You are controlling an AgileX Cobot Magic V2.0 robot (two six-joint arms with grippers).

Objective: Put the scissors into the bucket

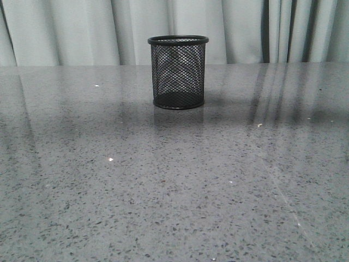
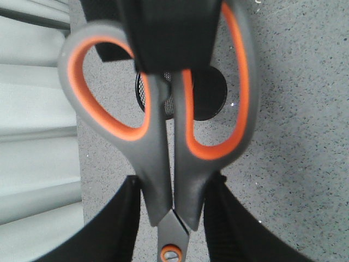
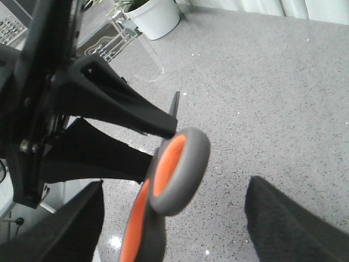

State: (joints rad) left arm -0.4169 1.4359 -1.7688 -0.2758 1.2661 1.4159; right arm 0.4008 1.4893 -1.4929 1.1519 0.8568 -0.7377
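The scissors with grey handle loops lined in orange [image 2: 163,125] are up in the air, squeezed in the left gripper [image 2: 172,218]. Its two black fingers [image 2: 117,229] press on the handle stems from both sides, just above the small orange screw. The long line of the scissors runs from the loops down through the screw to the dark blades, which are hidden in the left wrist view. In that view the small black wire-mesh cup with a rolled rim [image 2: 210,98] shows on the table right behind the loops, so the scissors hang above it and do not touch it.

In the right wrist view one grey and orange loop [image 3: 177,169] sits close to the camera and a thin dark blade tip pokes out past the left arm's black finger [image 3: 131,112]. The right gripper [image 3: 174,240] has its two dark fingers [image 3: 289,224] wide apart and holds nothing.

In the front view the mesh cup [image 1: 178,72] stands upright, far back and in the middle of the grey speckled stone table [image 1: 163,196]. Pale curtains [image 1: 76,30] hang behind it. A white plant pot [image 3: 157,16] stands on the table near its edge.
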